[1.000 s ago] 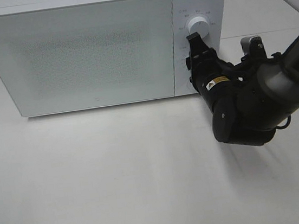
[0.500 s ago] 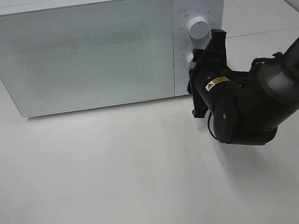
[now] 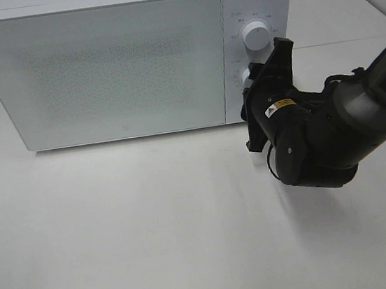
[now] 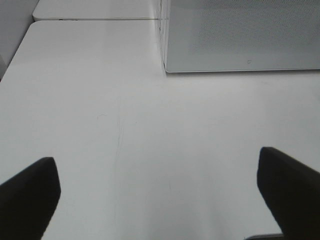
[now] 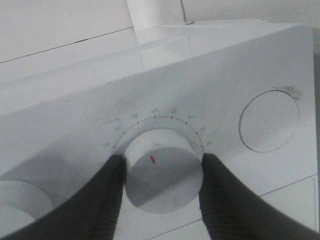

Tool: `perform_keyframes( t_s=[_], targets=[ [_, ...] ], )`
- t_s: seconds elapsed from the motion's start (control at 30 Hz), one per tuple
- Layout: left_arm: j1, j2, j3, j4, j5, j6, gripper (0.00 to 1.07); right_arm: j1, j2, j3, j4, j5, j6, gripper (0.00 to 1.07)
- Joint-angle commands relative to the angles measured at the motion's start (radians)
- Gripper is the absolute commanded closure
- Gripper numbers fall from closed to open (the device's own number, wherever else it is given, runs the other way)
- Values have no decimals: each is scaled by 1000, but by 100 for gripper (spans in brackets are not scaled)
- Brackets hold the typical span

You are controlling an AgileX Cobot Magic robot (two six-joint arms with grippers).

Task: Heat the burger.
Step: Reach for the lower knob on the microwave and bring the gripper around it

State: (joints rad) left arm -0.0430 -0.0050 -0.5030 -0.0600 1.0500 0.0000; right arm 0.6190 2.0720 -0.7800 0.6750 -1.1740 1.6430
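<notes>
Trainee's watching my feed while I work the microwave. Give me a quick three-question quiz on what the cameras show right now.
1. True or false: the door of the white box-shaped microwave stands open.
2. Which part does the right gripper grip? A) the upper dial B) the lower white round dial C) the door edge
3. What does the left gripper hold above the white table?
Key: 1 false, the door is shut. 2 B, with a finger on each side of it. 3 nothing; its jaws are wide open.
</notes>
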Motion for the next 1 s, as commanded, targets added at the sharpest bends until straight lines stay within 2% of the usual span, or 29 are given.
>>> perform_keyframes(
  t_s=[0.03,0.13,0.23,0.3,0.4,0.47,0.5,0.57,0.67,0.73,1.0],
  targets=[
    [3,-21,4,-2,-14,0,6,12,1,-37,-198,29,-24,103],
    [3,-21,4,-2,-14,0,6,12,1,-37,-194,29,-31,101],
    [3,-21,4,-2,-14,0,6,12,1,-37,-185,24,-43,97],
    [3,-21,4,-2,-14,0,6,12,1,-37,-165,21,-63,90],
    [3,-21,4,-2,-14,0,6,12,1,-37,-159,19,-77,88],
    [3,-21,4,-2,-14,0,6,12,1,-36,-124,0,-114,82],
    [3,-21,4,-2,-14,0,6,12,1,-36,-124,0,-114,82],
    [3,-21,4,-2,-14,0,6,12,1,-36,-91,0,-115,71],
    [3,-21,4,-2,-14,0,6,12,1,-34,-80,0,-115,69],
    [3,-21,4,-2,-14,0,6,12,1,-20,-44,-12,-116,60],
    [3,-21,4,-2,-14,0,6,15,-12,25,-20,-21,-145,54]
  ],
)
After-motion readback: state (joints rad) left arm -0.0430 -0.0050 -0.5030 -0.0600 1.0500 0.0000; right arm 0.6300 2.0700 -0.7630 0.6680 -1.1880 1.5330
